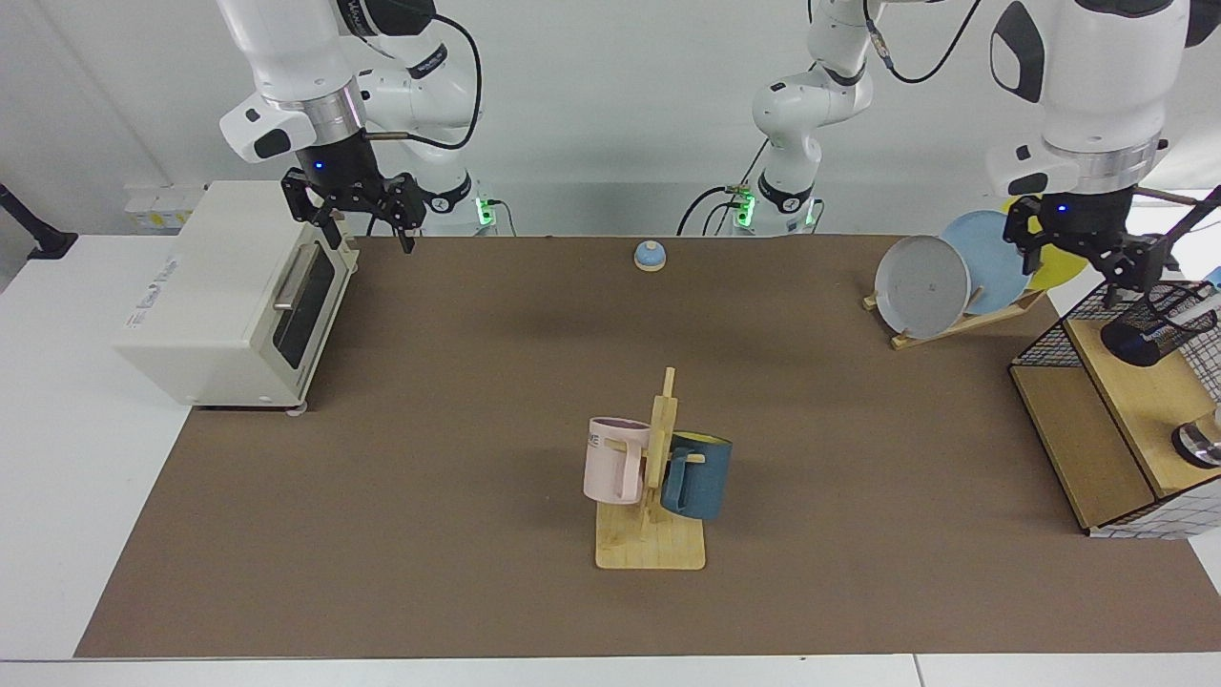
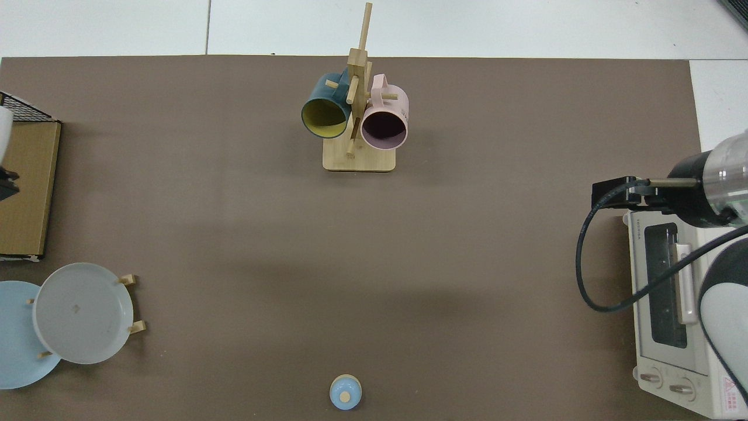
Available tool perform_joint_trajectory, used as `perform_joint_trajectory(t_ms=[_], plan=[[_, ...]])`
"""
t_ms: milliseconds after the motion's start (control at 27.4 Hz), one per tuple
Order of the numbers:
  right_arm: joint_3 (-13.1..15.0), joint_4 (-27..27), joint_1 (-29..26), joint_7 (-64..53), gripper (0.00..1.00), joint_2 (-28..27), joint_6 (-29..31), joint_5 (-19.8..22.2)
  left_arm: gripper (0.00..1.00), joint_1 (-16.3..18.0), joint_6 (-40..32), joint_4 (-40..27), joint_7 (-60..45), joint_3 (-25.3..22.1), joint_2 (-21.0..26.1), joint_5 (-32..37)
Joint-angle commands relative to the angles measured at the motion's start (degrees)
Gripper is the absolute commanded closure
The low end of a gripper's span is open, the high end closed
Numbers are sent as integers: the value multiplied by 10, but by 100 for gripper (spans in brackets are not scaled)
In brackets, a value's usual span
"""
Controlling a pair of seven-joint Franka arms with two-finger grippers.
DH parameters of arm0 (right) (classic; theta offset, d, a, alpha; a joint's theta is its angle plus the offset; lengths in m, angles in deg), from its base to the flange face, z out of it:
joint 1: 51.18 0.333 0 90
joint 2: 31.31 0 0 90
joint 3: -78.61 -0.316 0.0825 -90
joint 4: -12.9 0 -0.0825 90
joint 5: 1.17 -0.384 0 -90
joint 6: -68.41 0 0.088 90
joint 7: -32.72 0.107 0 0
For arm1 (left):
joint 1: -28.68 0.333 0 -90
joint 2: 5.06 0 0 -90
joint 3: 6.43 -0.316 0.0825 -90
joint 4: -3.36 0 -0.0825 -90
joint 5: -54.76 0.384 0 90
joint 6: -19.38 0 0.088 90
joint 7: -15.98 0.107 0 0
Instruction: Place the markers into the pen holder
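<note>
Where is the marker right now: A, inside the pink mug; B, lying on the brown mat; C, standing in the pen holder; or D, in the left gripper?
C: in the facing view the marker leans inside the pen holder with its blue end sticking out, while the left gripper hovers beside it, holding nothing.

Robotics laboratory: two white arms bolted behind a table [image 1: 57, 458] covered by a brown mat [image 1: 458, 429], against bare white walls, with staged kitchen props: a toaster oven [image 1: 229, 296], a mug rack [image 1: 658, 477], a plate rack [image 1: 963, 277] and a call bell [image 1: 650, 255].
</note>
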Motion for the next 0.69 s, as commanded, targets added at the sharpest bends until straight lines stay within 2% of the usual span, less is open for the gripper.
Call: perform_joint_trajectory(t_ms=[0, 183, 365, 657], plan=[[-6, -3, -10, 9, 0, 5, 8, -11, 0, -35, -44, -2, -111, -16, -11, -72], [-6, -3, -10, 9, 0, 5, 8, -11, 0, -71, -83, -3, -198, -20, -16, -109], [-6, -3, -10, 9, 0, 5, 8, -10, 0, -127, -107, -3, -284, -67, -29, -151], [-6, -3, -10, 9, 0, 5, 8, -10, 0, -140, -145, -5, -392, -79, -37, -205]])
